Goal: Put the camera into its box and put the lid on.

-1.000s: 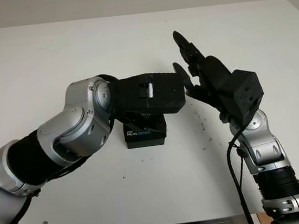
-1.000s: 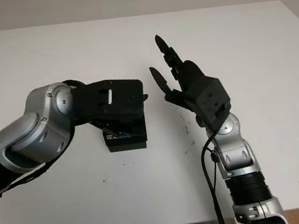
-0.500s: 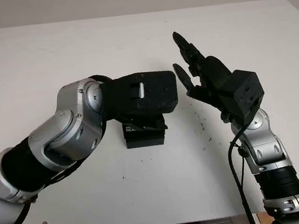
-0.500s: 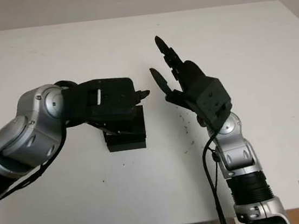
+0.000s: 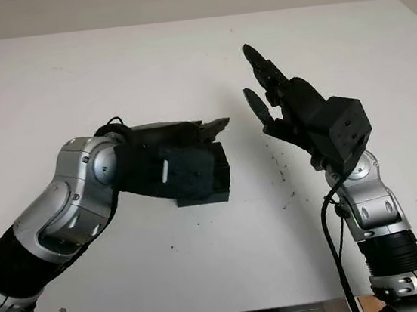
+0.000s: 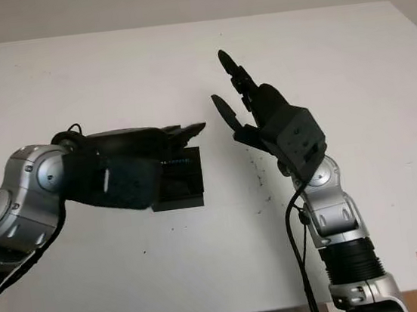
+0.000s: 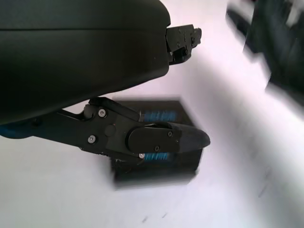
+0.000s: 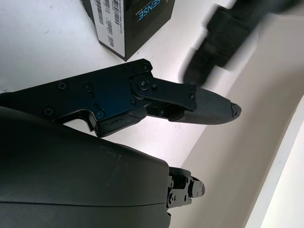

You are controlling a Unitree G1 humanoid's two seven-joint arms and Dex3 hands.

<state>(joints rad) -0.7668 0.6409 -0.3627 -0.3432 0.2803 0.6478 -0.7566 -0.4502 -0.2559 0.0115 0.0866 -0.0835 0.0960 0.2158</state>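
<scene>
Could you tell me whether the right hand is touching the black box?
Apart. In the right eye view, bare table separates the open right hand from the black box.

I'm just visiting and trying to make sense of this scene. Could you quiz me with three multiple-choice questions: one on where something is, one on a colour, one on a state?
1. Where is the box?
A. on the table, by the left hand
B. in the right hand
C. on the floor

2. What colour is the box?
A. white
B. black
C. red

3. What is the right hand doing?
A. gripping the lid
B. pressing the table
C. raised, holding nothing

Answers:
1 A: the box sits on the table, partly behind the left hand.
2 B: it is black with blue lettering.
3 C: the right hand is raised beside the box, open.
</scene>
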